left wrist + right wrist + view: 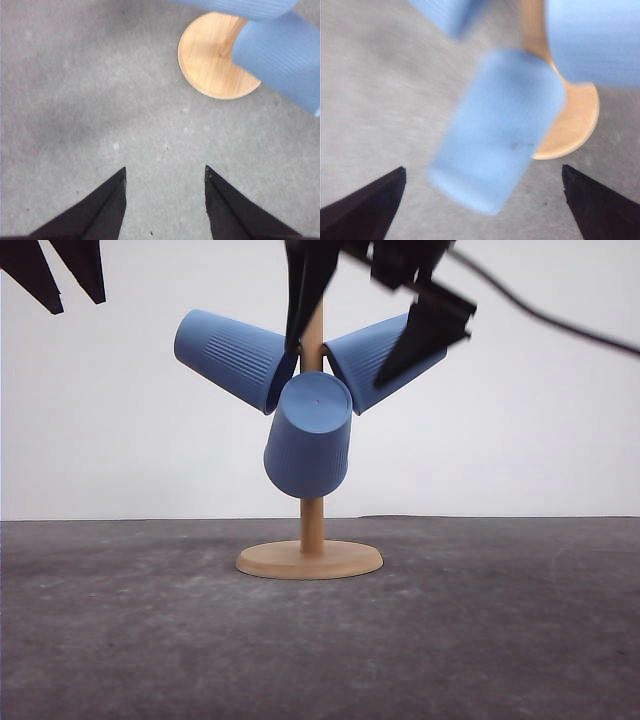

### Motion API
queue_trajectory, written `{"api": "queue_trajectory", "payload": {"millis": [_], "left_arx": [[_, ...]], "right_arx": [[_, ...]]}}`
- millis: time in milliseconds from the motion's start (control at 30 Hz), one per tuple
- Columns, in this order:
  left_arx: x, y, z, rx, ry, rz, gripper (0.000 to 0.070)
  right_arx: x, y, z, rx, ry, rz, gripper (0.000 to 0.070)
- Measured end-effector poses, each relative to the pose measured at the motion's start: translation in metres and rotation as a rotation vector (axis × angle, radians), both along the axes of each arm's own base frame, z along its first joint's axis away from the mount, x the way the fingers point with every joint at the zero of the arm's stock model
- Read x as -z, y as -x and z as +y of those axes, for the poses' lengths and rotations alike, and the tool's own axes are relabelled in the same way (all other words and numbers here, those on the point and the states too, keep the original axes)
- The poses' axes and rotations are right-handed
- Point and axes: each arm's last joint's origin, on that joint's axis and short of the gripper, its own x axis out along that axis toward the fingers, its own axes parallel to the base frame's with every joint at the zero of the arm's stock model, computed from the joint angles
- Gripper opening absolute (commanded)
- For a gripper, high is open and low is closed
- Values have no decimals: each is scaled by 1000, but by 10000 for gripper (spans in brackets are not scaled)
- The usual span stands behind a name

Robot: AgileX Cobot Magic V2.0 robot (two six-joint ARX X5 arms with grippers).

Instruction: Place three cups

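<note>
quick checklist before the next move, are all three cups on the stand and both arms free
1. Left cup on stand: ok.
2. Front cup hung base toward the camera: ok.
3. Right cup on its peg: ok, partly behind the right pincer.
4. Right pincer open, around the cup in its wrist view; touching or not: cannot tell.
5. Left pincer open, empty: ok.
6. Stand base flat on table: ok.

Right wrist view motion-blurred: nearest cup (495, 145) smeared. Left tool (62, 270) cropped at 11 o'clock, front view. Stand post (312, 525) partly hidden by cups.
</note>
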Motion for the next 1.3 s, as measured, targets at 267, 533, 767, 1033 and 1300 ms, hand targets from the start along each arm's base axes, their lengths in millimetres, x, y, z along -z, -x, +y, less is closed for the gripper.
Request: {"api": "queue_trajectory", "payload": {"millis": [267, 533, 767, 1033, 1300], "left_arx": [[3, 2, 8, -27, -14, 46, 284], [4, -5, 52, -215, -22, 81, 284], [9, -4, 66, -271, -25, 114, 284], [39, 18, 63, -271, -23, 172, 284], [25, 40, 64, -278, 10, 58, 5]], "right_arx": [[-27, 24, -35, 45, 71, -47, 700], [-59, 56, -102, 259, 219, -170, 700], [-58, 98, -151, 360, 196, -238, 700], [-28, 131, -172, 390, 194, -219, 700], [-32, 140, -174, 360, 179, -250, 9]]}}
